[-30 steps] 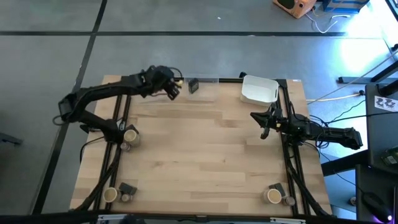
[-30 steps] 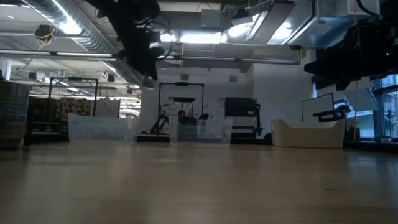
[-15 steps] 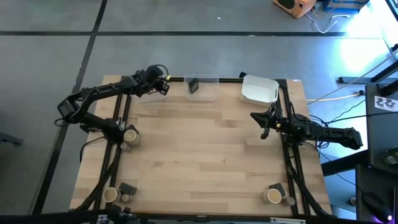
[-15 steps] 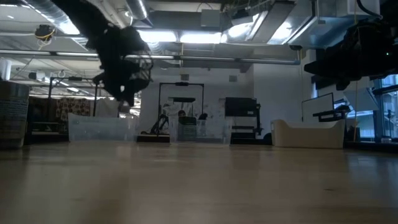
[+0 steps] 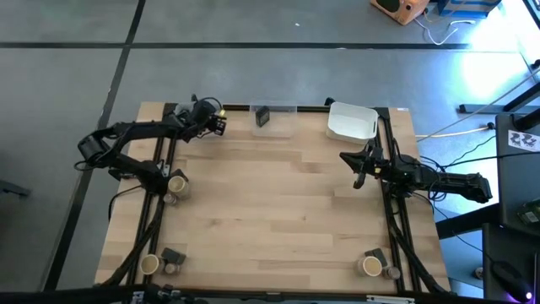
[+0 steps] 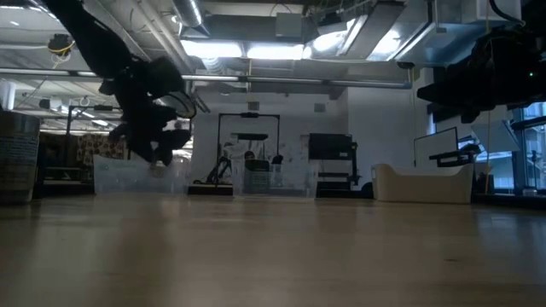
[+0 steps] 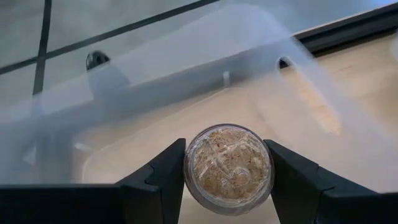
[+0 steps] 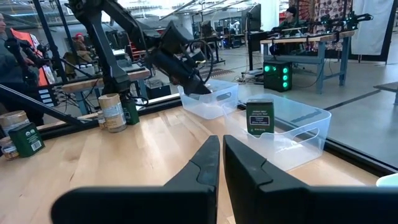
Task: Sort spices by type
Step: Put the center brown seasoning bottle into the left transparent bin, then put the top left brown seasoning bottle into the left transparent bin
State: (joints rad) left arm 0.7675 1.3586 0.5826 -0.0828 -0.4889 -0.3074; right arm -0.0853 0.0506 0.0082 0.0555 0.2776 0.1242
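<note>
My left gripper (image 5: 218, 125) is at the table's far left, over a clear tub (image 7: 186, 68), shut on a small round jar (image 7: 228, 165) of tan spice. In the low view it hangs just above that tub (image 6: 136, 177). A second clear tub (image 8: 292, 134) beside it holds a dark boxy block (image 8: 260, 117), which stands upright on the tub's floor (image 5: 262, 116). My right gripper (image 5: 359, 165) waits at the right edge, shut and holding nothing (image 8: 221, 155). Other spices stand in groups by the left edge (image 5: 175, 186) and at both near corners. My left gripper pinches the small round jar by its round side wall (image 7: 189, 168), one finger on each side. The jar's flat end faces the wrist camera. The fingers (image 6: 158, 153) point down from above, and the jar is lifted clear, over the clear tub's inside.
A white tub (image 5: 353, 121) sits at the far right corner, just beyond my right gripper. Spice groups stand at the near-left corner (image 5: 160, 262) and the near-right corner (image 5: 375, 263). The middle of the wooden table (image 5: 270, 203) is bare. People and benches show beyond the table.
My left gripper has carried the jar toward the table's left edge, away from the tub with the dark block, and down to just above the far-left clear tub. It has stayed shut on the jar. My right arm has kept still.
</note>
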